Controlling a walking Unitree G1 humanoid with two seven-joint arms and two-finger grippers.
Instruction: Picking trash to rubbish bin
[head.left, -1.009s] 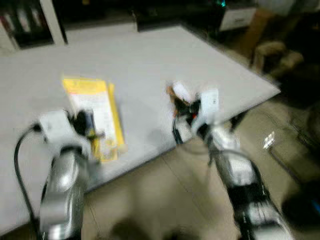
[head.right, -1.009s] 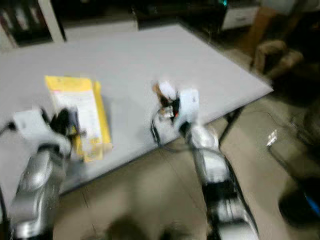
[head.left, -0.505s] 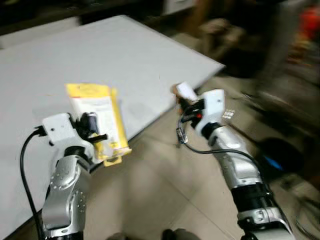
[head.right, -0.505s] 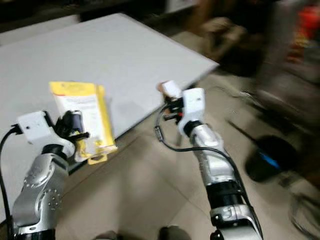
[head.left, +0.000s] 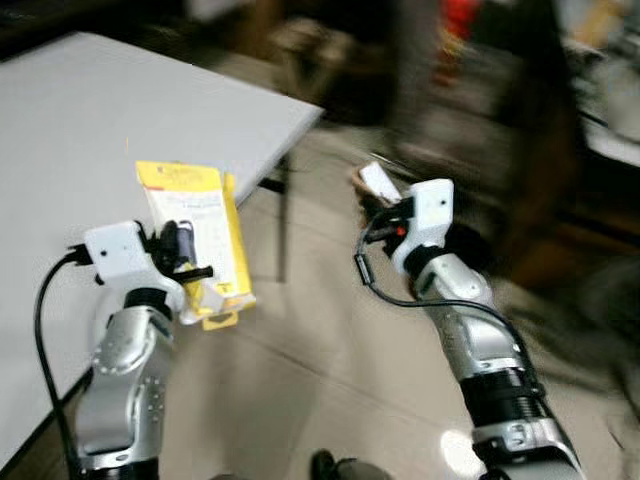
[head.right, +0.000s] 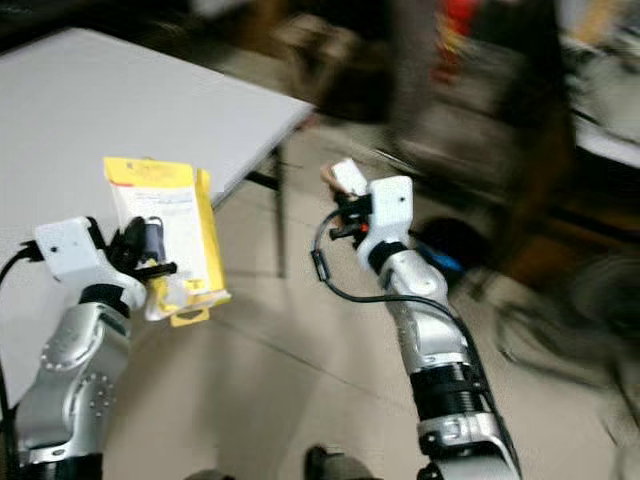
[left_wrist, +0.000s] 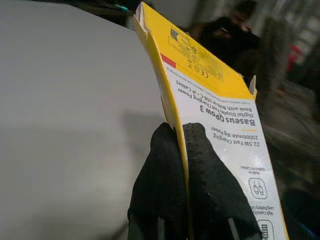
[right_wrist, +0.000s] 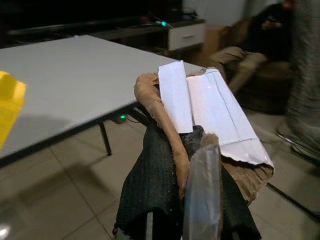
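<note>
My left gripper is shut on a flat yellow and white power-bank box, held upright in front of the white table; in the left wrist view both black fingers pinch the box at its edge. My right gripper is raised over the floor and shut on a crumpled brown and white paper scrap, which in the right wrist view sticks out beyond the fingers.
The white table's corner and one dark leg stand to my left. Beige tiled floor lies below both arms. A dark round object with a blue mark sits on the floor behind the right arm. The background is dark, blurred clutter.
The whole picture has swung to the right, so the table now lies further left and more floor shows. Both grippers keep their holds and hardly shift in the picture.
</note>
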